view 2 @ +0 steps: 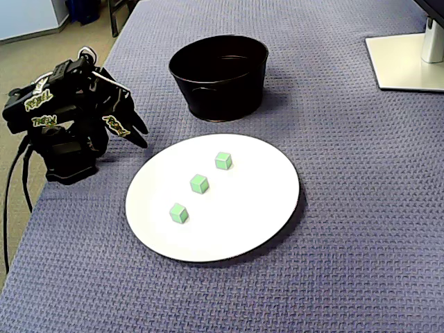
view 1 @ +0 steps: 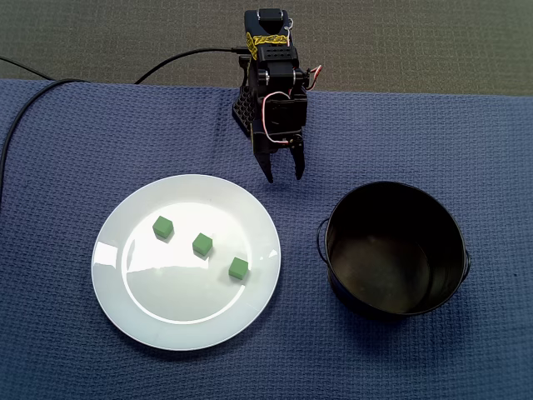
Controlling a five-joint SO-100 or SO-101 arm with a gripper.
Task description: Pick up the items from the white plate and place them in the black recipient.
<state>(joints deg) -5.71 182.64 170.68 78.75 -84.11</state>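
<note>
While pincer (view 1: 285,177) gapes | green cubes (view 1: 202,244) line diagonally across white plate (view 1: 166,317)

This looks like an office. Short-pile grey carpet (view 1: 400,42) lies beyond the bench (view 2: 361,208), which is covered in blue waffle weave, and what appears to be a white monitor stand (view 2: 406,62) occupies one corner.

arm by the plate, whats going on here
A small robot arm is set to move three green cubes from a white plate into a black pot, but nothing has been picked up yet. The gripper hangs open and empty over the blue cloth, just beyond the plate's rim. All three cubes lie in a row on the plate, and the pot beside it looks empty.
</note>
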